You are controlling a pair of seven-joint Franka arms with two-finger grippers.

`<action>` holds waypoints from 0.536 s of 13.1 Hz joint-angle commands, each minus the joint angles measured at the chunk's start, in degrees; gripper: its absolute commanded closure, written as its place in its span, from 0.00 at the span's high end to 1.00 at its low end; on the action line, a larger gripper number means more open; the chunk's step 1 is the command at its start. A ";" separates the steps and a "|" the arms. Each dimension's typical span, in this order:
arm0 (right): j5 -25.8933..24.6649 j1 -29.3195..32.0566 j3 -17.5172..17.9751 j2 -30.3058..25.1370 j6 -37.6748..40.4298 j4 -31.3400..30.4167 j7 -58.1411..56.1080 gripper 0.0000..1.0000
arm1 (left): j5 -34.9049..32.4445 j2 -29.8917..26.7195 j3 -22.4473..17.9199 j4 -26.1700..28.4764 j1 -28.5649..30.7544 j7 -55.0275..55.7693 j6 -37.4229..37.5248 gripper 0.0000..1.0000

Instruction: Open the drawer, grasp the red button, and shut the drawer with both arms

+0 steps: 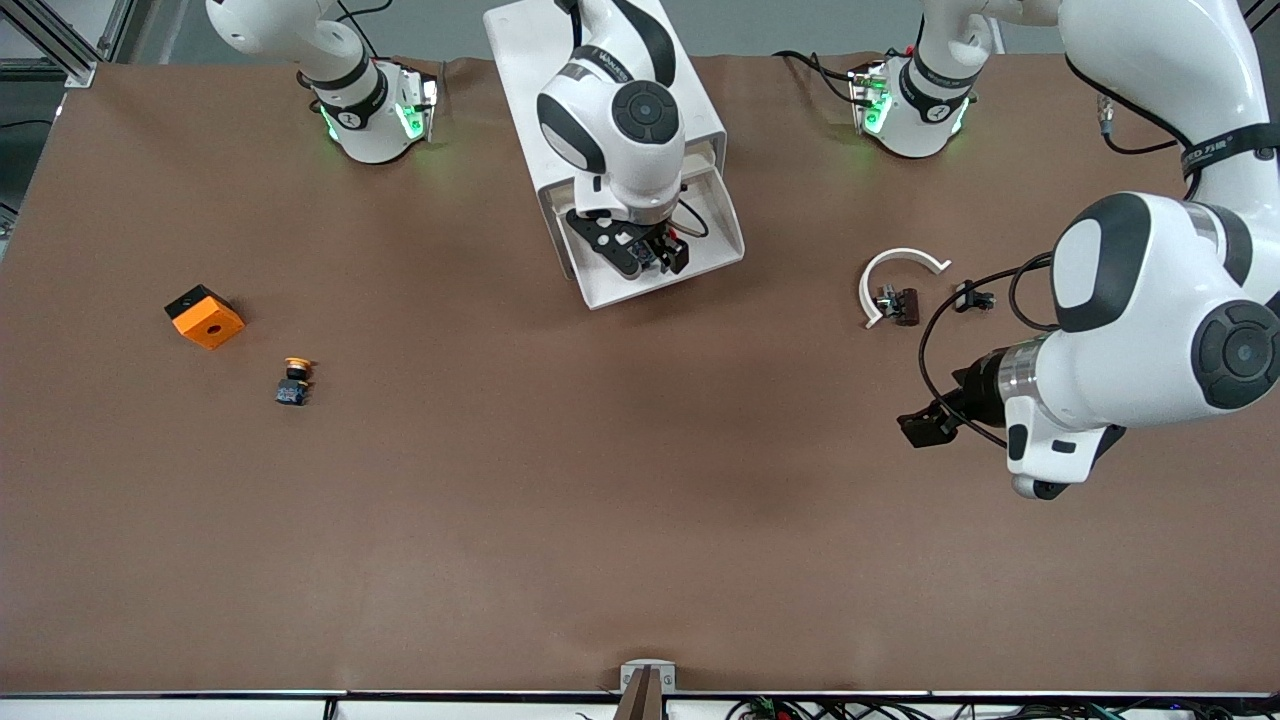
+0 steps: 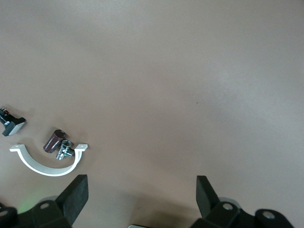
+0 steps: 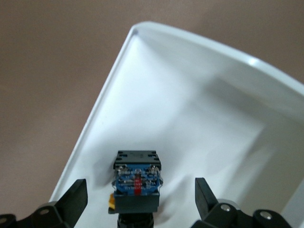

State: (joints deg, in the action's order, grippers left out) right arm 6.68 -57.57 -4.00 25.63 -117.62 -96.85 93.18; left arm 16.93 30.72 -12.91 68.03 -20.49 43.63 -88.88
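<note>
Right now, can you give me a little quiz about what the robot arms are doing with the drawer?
1. True or false: the drawer is shut.
2. What lies between the open fingers of the right end effector? A) an orange cube B) a button C) a white ring
3. Fill in the blank: the left end effector hangs open over the bare ____.

Key: 1 false, it is pulled out. 2 B, the button lies in the drawer. 3 table.
</note>
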 commanded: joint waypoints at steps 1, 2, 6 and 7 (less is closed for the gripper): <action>0.35 -0.79 -0.74 1.35 0.55 1.05 -0.37 1.00 | -4.16 -1.71 0.87 2.72 -1.56 -1.53 -0.77 1.00; 0.35 -0.79 -0.74 1.35 0.46 1.14 -0.63 1.00 | -6.36 -2.06 1.13 2.64 -2.53 -1.62 -0.59 1.00; 0.18 -0.53 -0.83 1.35 0.73 1.31 -2.13 0.96 | -6.73 -3.47 2.45 3.60 -3.50 -1.88 -0.76 1.00; 0.18 -0.44 -0.83 1.35 0.73 1.31 -2.48 0.87 | -6.64 -3.64 2.63 3.43 -3.42 -1.88 -0.94 1.00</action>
State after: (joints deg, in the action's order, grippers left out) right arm 6.68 -57.62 -4.18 26.31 -117.52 -96.64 92.07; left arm 11.53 29.57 -11.23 69.17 -24.23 42.60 -88.90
